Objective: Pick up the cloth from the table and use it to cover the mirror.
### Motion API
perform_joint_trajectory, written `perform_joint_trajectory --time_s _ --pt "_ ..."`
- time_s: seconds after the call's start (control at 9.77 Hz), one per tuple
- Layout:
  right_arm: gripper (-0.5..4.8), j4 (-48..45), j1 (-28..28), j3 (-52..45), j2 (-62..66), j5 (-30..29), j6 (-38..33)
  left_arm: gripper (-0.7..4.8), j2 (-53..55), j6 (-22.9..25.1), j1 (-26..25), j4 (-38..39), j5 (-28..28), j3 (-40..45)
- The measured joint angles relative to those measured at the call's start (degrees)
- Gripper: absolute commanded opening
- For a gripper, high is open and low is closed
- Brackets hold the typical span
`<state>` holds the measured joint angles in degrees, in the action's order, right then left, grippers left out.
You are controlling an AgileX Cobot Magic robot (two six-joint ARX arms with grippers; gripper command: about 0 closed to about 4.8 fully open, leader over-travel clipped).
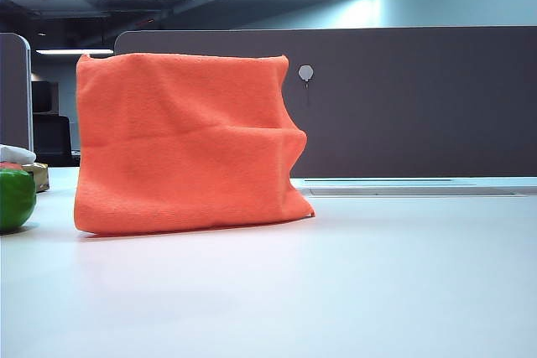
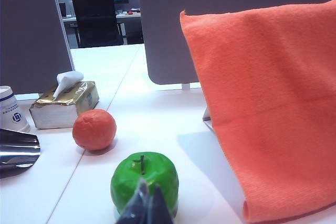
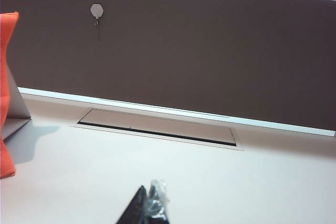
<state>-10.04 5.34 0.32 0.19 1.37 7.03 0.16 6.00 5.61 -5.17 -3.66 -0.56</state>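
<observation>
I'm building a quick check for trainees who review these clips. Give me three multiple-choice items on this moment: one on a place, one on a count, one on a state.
1. Where is the cloth?
A. Flat on the table
B. Draped over the upright mirror
C. Held in a gripper

2. How many round fruit-like things lie on the table in the left wrist view?
A. Two
B. Four
C. None

3. How are the two grippers?
A. Both open
B. Left shut on the cloth
C. Both shut, holding nothing

Answers:
1 B: the cloth hangs upright, and only the edge and base of the mirror peek out beside it.
2 A: a green apple and an orange ball.
3 C: the left gripper and right gripper each show closed tips, away from the cloth.
</observation>
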Motion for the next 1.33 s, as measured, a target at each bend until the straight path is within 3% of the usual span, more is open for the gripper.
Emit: perform_joint_trajectory --time_s 0.51,1.02,1.33 --pt "-0.05 -4.02 0.0 0.0 0.0 0.0 0.13 -0.05 0.0 -0.26 -0.52 0.0 -0.09 0.0" --pt "-0.05 -1.42 0.0 0.02 0.0 -0.07 0.11 -0.05 0.0 -0.33 -1.25 0.02 5.73 0.0" --pt "-0.05 -1.49 0.0 0.02 0.0 -0.07 0.11 -0.05 0.0 -0.42 -1.25 0.0 6.1 0.0"
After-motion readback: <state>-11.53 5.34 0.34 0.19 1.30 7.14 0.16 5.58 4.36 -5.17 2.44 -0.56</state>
